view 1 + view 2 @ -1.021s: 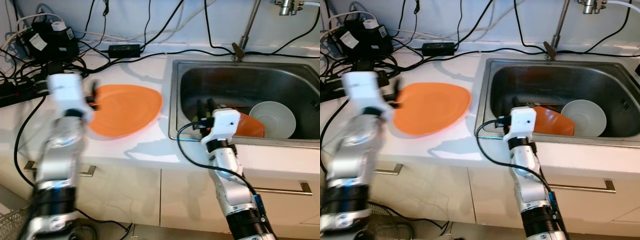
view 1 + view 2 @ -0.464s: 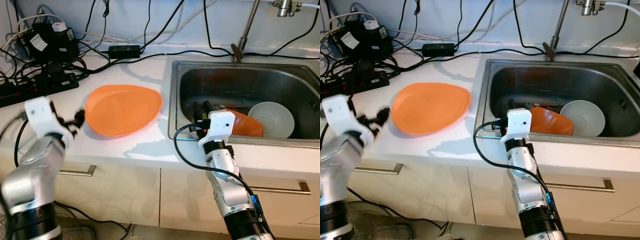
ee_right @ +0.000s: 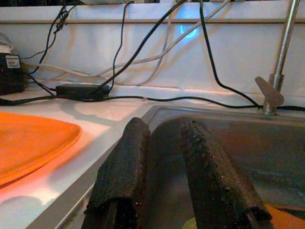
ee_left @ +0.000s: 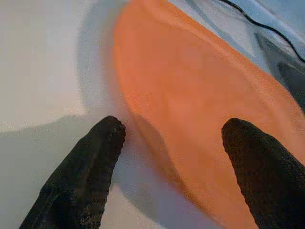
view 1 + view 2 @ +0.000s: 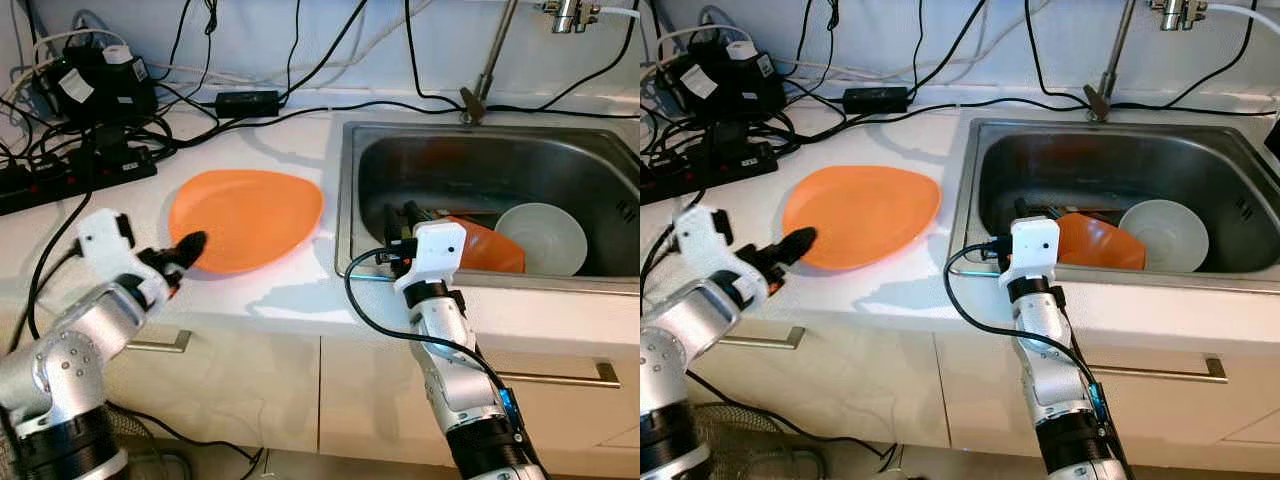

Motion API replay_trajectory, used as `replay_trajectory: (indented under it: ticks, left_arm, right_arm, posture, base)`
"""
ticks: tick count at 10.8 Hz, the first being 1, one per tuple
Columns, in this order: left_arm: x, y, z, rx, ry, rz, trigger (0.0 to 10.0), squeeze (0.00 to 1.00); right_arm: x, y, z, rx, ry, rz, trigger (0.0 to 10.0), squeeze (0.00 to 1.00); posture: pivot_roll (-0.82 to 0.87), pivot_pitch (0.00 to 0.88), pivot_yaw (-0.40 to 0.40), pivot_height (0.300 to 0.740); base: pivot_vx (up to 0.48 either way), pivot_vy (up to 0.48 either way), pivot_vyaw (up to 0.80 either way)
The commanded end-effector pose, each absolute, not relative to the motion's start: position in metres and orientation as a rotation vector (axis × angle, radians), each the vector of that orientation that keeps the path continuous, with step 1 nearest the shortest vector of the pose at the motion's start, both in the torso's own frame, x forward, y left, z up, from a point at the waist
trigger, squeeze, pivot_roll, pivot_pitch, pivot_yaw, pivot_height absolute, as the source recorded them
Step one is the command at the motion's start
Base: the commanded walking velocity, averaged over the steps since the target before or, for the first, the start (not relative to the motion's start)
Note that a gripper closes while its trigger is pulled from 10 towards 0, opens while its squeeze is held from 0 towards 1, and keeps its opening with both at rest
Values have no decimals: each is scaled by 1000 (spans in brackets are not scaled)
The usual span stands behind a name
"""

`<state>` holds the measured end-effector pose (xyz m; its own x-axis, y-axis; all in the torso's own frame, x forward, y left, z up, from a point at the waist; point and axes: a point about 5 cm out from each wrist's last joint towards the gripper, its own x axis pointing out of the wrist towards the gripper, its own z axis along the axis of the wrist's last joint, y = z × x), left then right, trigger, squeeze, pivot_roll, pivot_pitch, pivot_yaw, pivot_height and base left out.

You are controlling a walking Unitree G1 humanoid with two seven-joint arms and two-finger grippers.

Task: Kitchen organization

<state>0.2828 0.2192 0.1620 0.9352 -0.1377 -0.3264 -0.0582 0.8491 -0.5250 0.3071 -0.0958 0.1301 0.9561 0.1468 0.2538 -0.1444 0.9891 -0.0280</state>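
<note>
You see black cables (image 5: 120, 140) tangled at the counter's back left | a power adapter (image 5: 249, 101) by the wall | a faucet pipe (image 5: 493, 55) behind the sink | cabinet handles (image 5: 565, 376) below.

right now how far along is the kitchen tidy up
Little looks finished. The orange plate lies flat on the counter, not put away. In hand: the left hand is open at the plate's near rim, one finger on either side of the edge. Left: an orange dish and white bowl sit in the sink, where the right hand hovers.
</note>
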Motion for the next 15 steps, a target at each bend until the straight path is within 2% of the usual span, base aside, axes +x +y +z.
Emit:
replay_trajectory:
  ticks: [1,4,8,10,12,13,14,15]
  left_arm:
    - [283,210,160,-599,419,-76,10000,0]
    - [288,197,158,-679,479,-79,10000,0]
    - [311,179,158,-701,482,-53,10000,0]
    - [333,162,156,-788,472,-17,10000,0]
    - [345,138,151,-841,497,-61,10000,0]
    - [347,129,144,-835,531,-72,9020,0]
    - [348,118,136,-815,572,-89,0,0]
    - [349,113,135,-820,577,-101,0,0]
  right_arm:
    - [307,-92,124,-11,-232,164,10000,0]
    - [307,-95,124,-11,-234,149,10000,0]
    - [308,-96,125,-12,-234,144,10000,0]
    - [309,-97,126,-15,-231,144,10000,0]
    - [310,-97,126,-17,-229,148,10000,0]
    - [311,-97,127,-18,-228,147,10000,0]
    - [312,-99,128,-19,-231,143,10000,0]
    - [312,-101,129,-21,-232,137,10000,0]
  posture:
    - [133,0,76,740]
    - [126,0,84,740]
    - [113,0,79,740]
    - [113,0,66,740]
    - [101,0,67,740]
    - [95,0,68,740]
    - [87,0,68,740]
    - [85,0,68,740]
  base:
    - [0,0,0]
    - [0,0,0]
    - [0,0,0]
    - [0,0,0]
    - [0,0,0]
    - [0,0,0]
    - [0,0,0]
    - [0,0,0]
